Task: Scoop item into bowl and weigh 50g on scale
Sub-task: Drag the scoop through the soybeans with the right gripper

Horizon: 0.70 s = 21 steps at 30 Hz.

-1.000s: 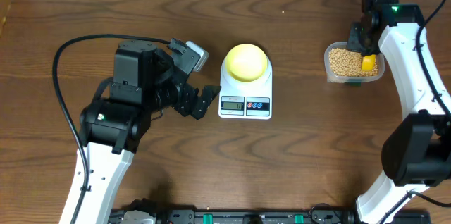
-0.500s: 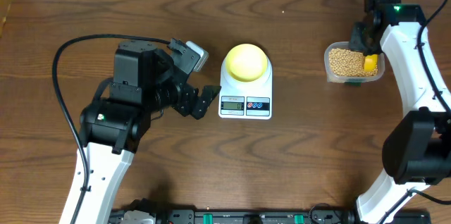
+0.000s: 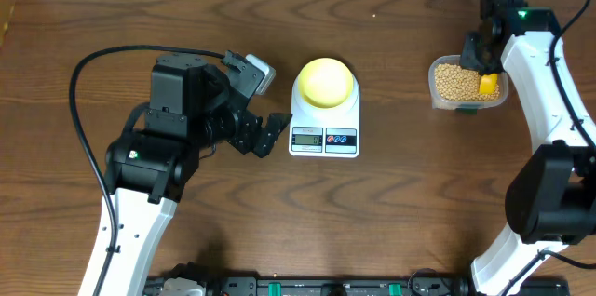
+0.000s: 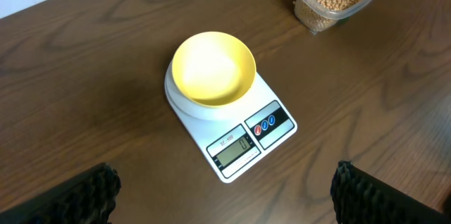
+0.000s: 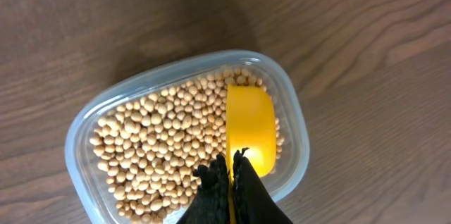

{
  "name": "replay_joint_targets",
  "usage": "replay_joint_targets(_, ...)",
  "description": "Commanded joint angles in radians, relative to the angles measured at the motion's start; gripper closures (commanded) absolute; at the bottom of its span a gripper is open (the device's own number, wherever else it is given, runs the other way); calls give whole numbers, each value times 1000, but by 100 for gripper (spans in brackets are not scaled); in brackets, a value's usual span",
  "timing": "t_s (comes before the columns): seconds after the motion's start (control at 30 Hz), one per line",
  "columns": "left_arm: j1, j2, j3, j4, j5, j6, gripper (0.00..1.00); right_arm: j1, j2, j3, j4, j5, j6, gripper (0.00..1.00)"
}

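Counter [image 3: 391,222]: dark brown wood grain. Scale [image 3: 323,138], white, sits at mid-counter with its display and three buttons on the near edge. Bowl [image 3: 325,81], pale yellow, stands upright on the far part of the scale's platform and is narrower than the scale. In the left wrist view its inside shows plain yellow. The display digits are too small to read with confidence. Beans [image 5: 162,146], small, round and tan, fill a clear plastic tub [image 5: 77,139] at the far right of the counter, well apart from the scale. A yellow scoop [image 5: 250,129] lies with its cup down among the beans on the tub's right side. Right gripper [image 5: 231,182] is above the far side of the tub, with its jaws closed tight on the scoop's handle, which shows as a thin yellow strip between the black fingers [image 5: 211,182]. Left gripper [image 3: 264,134] is just left of the scale and not touching it. Its jaws are spread to full width and hold nothing, and in its wrist view the two fingers [image 4: 77,196] sit at the bottom corners with the scale and bowl between them. A black cable [image 3: 93,63] loops over the counter to the left of the left arm.
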Motion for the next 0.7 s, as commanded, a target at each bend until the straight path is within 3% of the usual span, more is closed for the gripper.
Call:
replay_joint_targets(0.0, 5, -3, -5, -3, 21, -5, 2, -7, 8, -48, 9, -10, 8, 98)
replay_joint_targets(0.67, 5, -3, -5, -3, 21, -5, 2, -6, 8, -64, 30, -137, 3, 99)
